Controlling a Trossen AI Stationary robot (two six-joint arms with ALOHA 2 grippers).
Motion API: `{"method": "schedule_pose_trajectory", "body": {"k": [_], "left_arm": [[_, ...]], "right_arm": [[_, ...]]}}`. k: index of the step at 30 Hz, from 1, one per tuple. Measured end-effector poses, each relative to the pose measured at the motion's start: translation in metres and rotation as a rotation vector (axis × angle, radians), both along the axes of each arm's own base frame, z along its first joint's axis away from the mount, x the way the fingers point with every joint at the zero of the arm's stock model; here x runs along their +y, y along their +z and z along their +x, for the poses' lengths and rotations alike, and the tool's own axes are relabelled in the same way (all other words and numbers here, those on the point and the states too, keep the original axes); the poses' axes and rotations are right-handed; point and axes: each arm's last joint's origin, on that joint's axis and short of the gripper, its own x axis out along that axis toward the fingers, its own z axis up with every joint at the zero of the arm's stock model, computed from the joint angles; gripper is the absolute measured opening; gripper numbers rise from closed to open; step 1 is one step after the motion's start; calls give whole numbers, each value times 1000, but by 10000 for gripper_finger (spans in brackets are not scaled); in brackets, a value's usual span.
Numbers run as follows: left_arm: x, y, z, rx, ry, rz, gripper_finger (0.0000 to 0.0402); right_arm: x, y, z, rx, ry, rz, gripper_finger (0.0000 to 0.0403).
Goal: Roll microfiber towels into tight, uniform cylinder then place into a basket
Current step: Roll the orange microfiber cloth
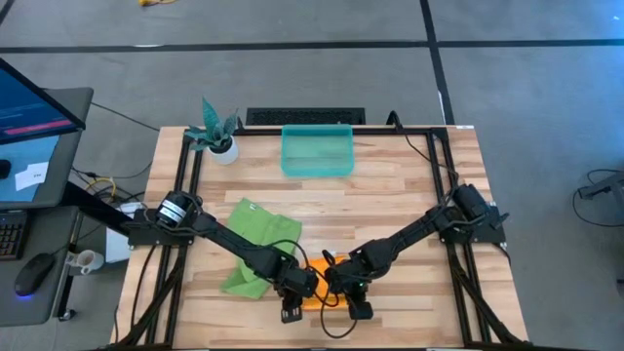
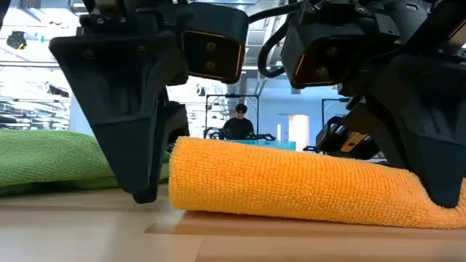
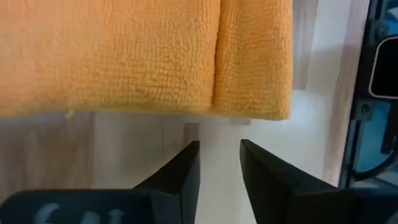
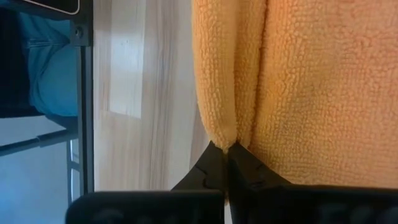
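- The orange towel [image 2: 291,182] is seen at the near edge of the bench [image 1: 390,195], folded into a flat pad with just its near edge turned over.
- Its turned edge is laid across the bench, from the left arm's side to the right arm's side.
- The left pincer [image 3: 219,163] is found just beside one side of the pad. Its two fingers are parted a little, nothing is held between them, and only bare wood is seen in the gap.
- The right pincer [image 4: 225,163] is found at the other side of the pad. It is shut on a fold of the orange towel, which is pinched between its tips.
- Both pincers are near the pad, but only the right one has hold of it, so a lift is judged to need a new grip from the left.
- The green towel [image 1: 255,239] is left flat and loose just behind the left arm, not yet rolled.
- The basket [image 1: 317,151] is set at the far edge of the bench, well apart from the pad and straight beyond it.
- A small plant pot [image 1: 222,146] is placed near the basket.
- The bench top is made of pale, smooth wood.
- Far off in the room, a person [image 2: 239,122] is seen.
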Motion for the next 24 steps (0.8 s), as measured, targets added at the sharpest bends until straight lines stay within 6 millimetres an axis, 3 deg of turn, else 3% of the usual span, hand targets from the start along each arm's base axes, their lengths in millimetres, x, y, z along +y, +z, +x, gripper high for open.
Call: {"method": "schedule_pose_trajectory", "body": {"k": [10,14,18,24], "left_arm": [[-53,3,-24,-175,-213,129,105],[-69,7,-25,-339,-261,209,105],[-71,11,-19,-461,-303,264,105],[-61,9,-7,-484,-276,271,105]], "right_arm": [[-2,0,2,-4,-7,-2,12],[-3,0,2,-6,-11,-2,19],[-5,0,3,0,-21,1,15],[-5,0,3,5,-27,3,17]]}}
